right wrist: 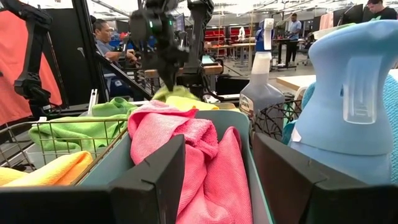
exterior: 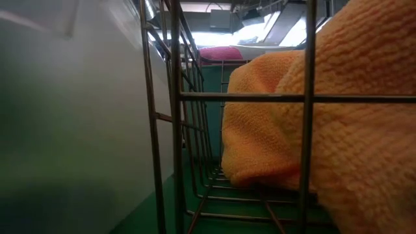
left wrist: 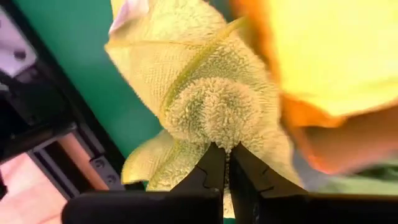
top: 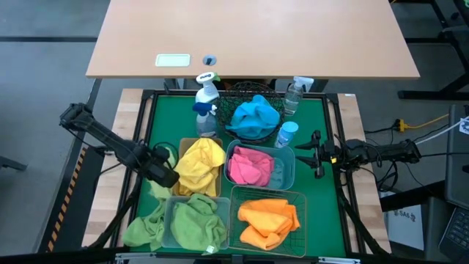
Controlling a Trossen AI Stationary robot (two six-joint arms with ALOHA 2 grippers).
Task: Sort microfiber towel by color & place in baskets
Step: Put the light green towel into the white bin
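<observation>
Baskets: five, in the high view. A round black mesh basket (top: 253,95) at the back, an amber bin (top: 185,144), a teal bin (top: 287,173), a pale bin (top: 174,220) and a green wire basket (top: 300,213) at the front.
Towels: blue towel (top: 255,115) in the mesh basket, yellow towels (top: 199,165) in the amber bin, pink towels (top: 249,166) in the teal bin, green towels (top: 199,222) in the pale bin, orange towels (top: 267,220) in the wire basket. One more green towel (top: 144,227) lies beside the pale bin's left edge on the green mat (top: 165,121).
Bottles: three spray bottles (top: 206,103) around the mesh basket.
Left hand (top: 163,170): beside the amber bin, fingers pinched together on a yellow-green towel (left wrist: 211,106).
Right hand (top: 316,155): right of the teal bin, fingers half open, holding nothing.
Left wrist view only: the pinched cloth's looped, fuzzy pile, bunched into a round tuft.
Low view only: thin wire bars with coarse orange weave pressed behind them.
Right wrist view only: the room behind, with people at benches.
</observation>
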